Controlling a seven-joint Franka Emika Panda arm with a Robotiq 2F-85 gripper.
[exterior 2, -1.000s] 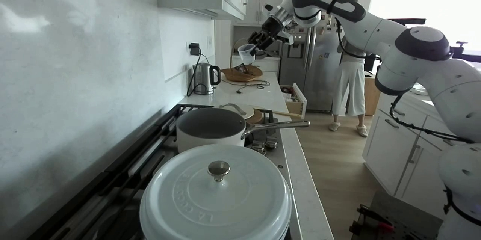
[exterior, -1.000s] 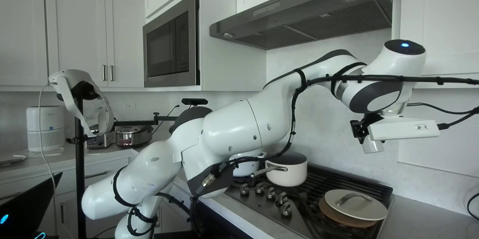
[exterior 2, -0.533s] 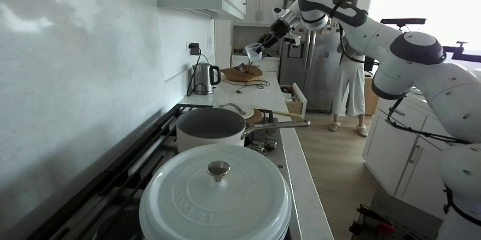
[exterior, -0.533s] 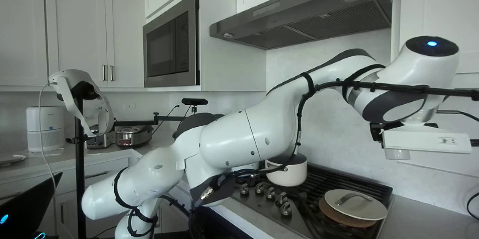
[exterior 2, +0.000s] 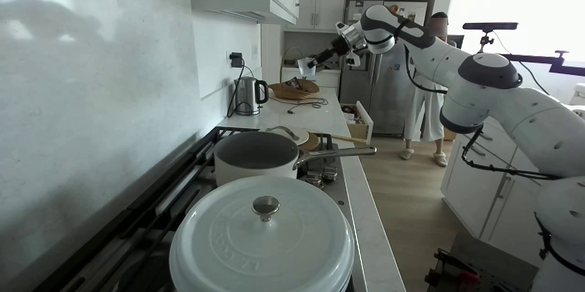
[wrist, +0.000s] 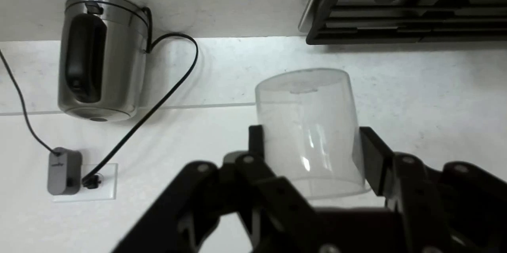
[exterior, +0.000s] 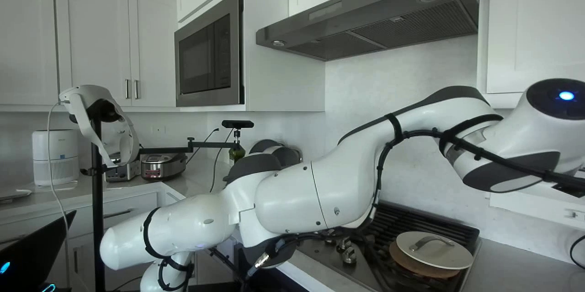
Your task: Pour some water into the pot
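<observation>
The cup (wrist: 309,126) is in the pincer (wrist: 313,148), up in the air, well apart from the pot (exterior 2: 240,171). Jaws pinch it from both sides. Near upright in an exterior view, maybe a slight lean. Clear plastic with glare: can't tell if there's water inside.

That pot sits uncovered on the stove (exterior: 411,219). Grey inside, fill not readable. In an exterior view the arm (exterior: 301,196) hides it.

Step, my read: carrying. The cup isn't over the pot, no pouring tilt. Before or after the pour, can't tell. If loaded: bring it over the pot level and slow, center it, then tip so the lip drops inside the rim. If already poured: lower it base-down onto the counter (exterior 2: 292,120), let go, lift away. Plastic looks thin, I'd guess it flexes, so no extra squeeze.

Surface: pale lid (exterior: 450,257) on a brown disc (exterior: 411,267) at the stove's end, probably the pot's. Covered casserole (exterior 2: 263,241) just beside the pot, so an overshoot would meet it. On the counter, a kettle (exterior 2: 247,95), with a basket (exterior 2: 288,94) farther along.

Room: drawer (exterior 2: 365,120) pulled out below the counter, person (exterior 2: 422,114) in front of the fridge (exterior 2: 388,104), hood (exterior: 374,13) over the stove, microwave (exterior: 205,54) beside it.
</observation>
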